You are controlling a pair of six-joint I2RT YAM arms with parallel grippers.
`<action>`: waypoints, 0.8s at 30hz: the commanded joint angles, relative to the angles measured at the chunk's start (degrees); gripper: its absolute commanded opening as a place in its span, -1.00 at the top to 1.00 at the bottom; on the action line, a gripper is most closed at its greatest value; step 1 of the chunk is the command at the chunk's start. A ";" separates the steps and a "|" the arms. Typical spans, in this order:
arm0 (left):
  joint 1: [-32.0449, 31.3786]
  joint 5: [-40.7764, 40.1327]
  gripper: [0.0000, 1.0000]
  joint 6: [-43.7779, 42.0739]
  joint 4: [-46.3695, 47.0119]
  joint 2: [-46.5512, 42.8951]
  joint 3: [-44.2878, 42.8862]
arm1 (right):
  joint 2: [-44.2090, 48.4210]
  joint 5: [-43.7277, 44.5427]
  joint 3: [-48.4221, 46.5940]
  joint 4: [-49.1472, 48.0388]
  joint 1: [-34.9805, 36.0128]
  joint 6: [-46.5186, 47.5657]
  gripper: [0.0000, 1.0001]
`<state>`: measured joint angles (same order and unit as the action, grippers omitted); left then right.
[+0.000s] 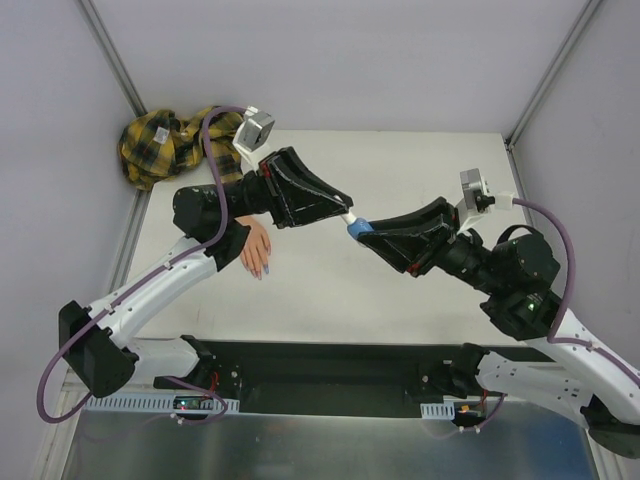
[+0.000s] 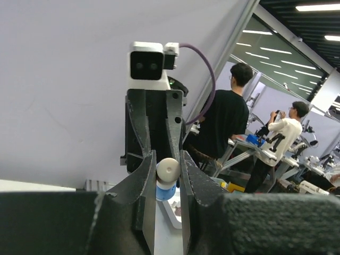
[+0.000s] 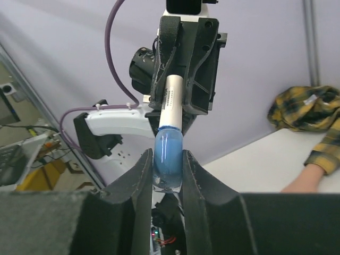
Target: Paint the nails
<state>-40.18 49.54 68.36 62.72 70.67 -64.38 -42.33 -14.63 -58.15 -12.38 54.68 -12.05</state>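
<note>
A white table (image 1: 400,300) fills the enclosure. Pale lilac-grey wall panels (image 1: 330,60) shut it in at the far side and on the left and right. Metal frame posts (image 1: 112,55) slant up at the far corners, and a brushed metal sheet (image 1: 320,455) runs along the near edge. In the left wrist view, a workshop shows past the edge of a panel. It has strip lights (image 2: 319,7) on a dark ceiling, cluttered benches (image 2: 249,144), and two people (image 2: 226,122) standing.
</note>
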 commanded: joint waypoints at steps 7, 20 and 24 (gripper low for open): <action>-1.74 -0.30 -0.60 -17.76 -30.89 -10.28 -3.19 | -0.04 0.21 -1.61 -0.64 -0.36 2.81 1.00; -1.30 -28.88 -0.58 -23.80 -73.53 -7.14 -18.94 | -5.22 16.63 -9.87 14.05 2.45 25.14 1.00; -1.30 -30.73 -0.52 -23.18 -73.35 -5.64 -20.60 | -6.10 19.73 -10.14 14.05 4.30 29.01 1.00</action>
<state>-41.91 23.18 44.45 -6.98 63.55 -81.93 -47.90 -1.04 -65.60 2.00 57.30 10.17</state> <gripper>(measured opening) 0.782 0.256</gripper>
